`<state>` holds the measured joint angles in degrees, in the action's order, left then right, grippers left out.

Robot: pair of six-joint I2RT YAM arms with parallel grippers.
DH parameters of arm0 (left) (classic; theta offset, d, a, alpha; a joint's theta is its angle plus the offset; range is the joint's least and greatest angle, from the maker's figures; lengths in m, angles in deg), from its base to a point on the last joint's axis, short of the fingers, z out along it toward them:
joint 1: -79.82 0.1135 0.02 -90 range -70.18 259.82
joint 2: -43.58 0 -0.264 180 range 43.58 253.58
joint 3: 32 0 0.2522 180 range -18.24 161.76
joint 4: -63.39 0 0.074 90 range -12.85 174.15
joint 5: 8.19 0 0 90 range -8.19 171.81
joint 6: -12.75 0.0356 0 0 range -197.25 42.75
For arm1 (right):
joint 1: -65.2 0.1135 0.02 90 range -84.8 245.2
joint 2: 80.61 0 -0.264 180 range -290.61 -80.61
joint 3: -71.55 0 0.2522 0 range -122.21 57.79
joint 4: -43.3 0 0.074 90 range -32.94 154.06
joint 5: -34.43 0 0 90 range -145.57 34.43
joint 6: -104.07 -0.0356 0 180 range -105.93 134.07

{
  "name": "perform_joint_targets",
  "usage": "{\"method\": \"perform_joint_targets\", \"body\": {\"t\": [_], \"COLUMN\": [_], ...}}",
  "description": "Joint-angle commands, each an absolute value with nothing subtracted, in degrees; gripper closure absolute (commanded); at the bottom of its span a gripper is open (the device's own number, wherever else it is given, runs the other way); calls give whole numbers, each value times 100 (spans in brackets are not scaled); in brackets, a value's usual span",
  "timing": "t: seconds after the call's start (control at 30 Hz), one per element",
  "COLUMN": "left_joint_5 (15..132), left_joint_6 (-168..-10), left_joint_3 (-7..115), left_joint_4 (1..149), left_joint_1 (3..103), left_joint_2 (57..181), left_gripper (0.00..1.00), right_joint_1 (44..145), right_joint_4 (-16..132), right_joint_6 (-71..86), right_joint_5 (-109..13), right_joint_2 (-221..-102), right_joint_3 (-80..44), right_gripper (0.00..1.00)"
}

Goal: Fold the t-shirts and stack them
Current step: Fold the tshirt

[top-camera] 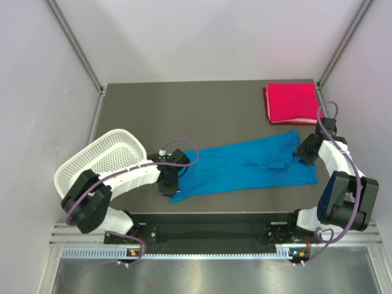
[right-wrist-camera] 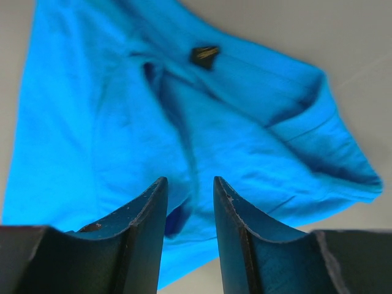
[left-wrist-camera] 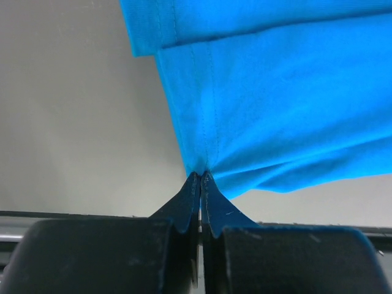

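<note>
- Sitting at the far left of the top view, a white mesh basket (top-camera: 101, 156) rests tilted at the left edge of the dark desk (top-camera: 202, 110), beside the left arm.
- Just right of the basket, the left tool (top-camera: 169, 184) meets the lower-left corner of the blue t-shirt (top-camera: 245, 164).
- From the left wrist view, this tool (left-wrist-camera: 201, 177) has its fingers pressed fully together on the shirt's stitched hem. The blue cloth (left-wrist-camera: 275, 92) puckers into the pinch and fans out from it over the desk surface (left-wrist-camera: 79, 122).
- Across the middle of the top view, the blue t-shirt lies as a long, rumpled band from lower left to centre right, with bunched folds toward its right end.
- At that right end sits the right tool (top-camera: 304, 149).
- In the right wrist view, this tool (right-wrist-camera: 190, 184) has its fingers partly apart, with blue cloth (right-wrist-camera: 79, 122) showing in the gap. Whether any fold is caught there I cannot tell. A small dark label (right-wrist-camera: 205, 55) shows near the top of that frame.
- In the upper right of the top view, the pink-red t-shirt (top-camera: 293, 103) lies folded into a neat rectangle at the desk's far corner, near the blue one's right end.
</note>
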<state>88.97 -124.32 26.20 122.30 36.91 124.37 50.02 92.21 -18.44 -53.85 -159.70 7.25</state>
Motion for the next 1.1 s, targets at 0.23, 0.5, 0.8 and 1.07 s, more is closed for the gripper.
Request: {"method": "perform_joint_targets", "body": {"t": [0.23, 0.5, 0.8, 1.07], "left_joint_5": [9509, 9631, 9790, 9920], "left_joint_6": [-12480, -12357, -12216, -12093], "left_joint_3": [2869, 3018, 3133, 3641], "left_joint_4": [12734, 12725, 12725, 13242], "left_joint_1": [3570, 3561, 3561, 3561], "left_joint_2": [12707, 12874, 13147, 13235], "left_gripper": [100, 99, 98, 81], "right_joint_1": [4560, 4551, 3875, 3989], "right_joint_4": [9203, 9309, 8843, 9291], "right_joint_6": [-1721, -2055, -1888, -1775], "right_joint_5": [-5785, -5618, -6478, -6594], "right_joint_2": [-16287, -16163, -16726, -16350], "right_joint_3": [910, 1068, 1517, 1043], "right_gripper": [66, 66, 71, 67]}}
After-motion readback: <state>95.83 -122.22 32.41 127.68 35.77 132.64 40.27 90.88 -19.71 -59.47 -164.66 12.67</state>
